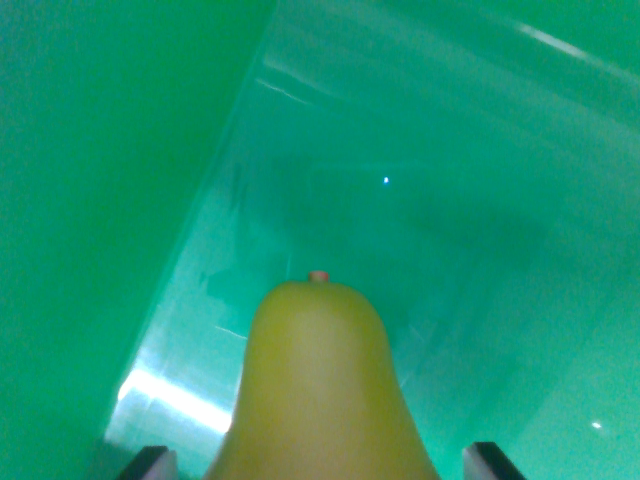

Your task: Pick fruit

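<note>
A yellow pear-shaped fruit (318, 385) fills the bottom middle of the wrist view, its narrow end with a small reddish stem tip pointing away from the camera. My gripper (320, 465) is shut on the fruit: the dark fingertips (150, 463) show at the bottom edge on either side of it. The fruit hangs over the shiny floor of a green bin (420, 220). The lower part of the fruit is out of frame.
The bin's green side wall (100, 200) rises along the wrist view's left, meeting the floor along a slanting line. Light glare streaks lie on the glossy floor at the lower left and upper right.
</note>
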### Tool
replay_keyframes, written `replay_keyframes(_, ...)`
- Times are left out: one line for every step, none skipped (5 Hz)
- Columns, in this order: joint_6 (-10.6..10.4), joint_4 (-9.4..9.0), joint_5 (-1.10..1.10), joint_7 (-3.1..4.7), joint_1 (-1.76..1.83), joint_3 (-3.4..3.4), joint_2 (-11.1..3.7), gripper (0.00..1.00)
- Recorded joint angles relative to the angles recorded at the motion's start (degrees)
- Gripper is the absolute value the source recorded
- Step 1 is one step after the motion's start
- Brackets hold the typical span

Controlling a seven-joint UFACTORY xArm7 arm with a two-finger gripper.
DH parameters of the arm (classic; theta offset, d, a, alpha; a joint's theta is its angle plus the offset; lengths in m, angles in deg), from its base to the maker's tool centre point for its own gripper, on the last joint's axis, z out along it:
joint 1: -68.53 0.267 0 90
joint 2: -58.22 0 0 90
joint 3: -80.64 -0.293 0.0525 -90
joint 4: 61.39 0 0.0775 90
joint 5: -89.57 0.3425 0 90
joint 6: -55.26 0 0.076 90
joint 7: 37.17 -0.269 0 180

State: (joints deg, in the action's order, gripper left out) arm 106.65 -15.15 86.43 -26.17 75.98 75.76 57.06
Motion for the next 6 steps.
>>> replay_keyframes(0.0, 0.00, 0.00, 0.00, 0.00, 0.00, 0.00, 1.00)
replay_keyframes(2.5, 1.44, 0.18, 0.19, -0.01, 0.00, 1.11, 1.00)
replay_keyframes(2.5, 1.44, 0.18, 0.19, -0.01, 0.00, 1.11, 1.00)
replay_keyframes(5.1, 2.87, 0.35, 0.39, -0.01, 0.01, 2.21, 1.00)
replay_keyframes(5.1, 2.87, 0.35, 0.39, -0.01, 0.01, 2.21, 1.00)
replay_keyframes(7.8, 4.40, 0.54, 0.59, -0.02, 0.01, 3.38, 1.00)
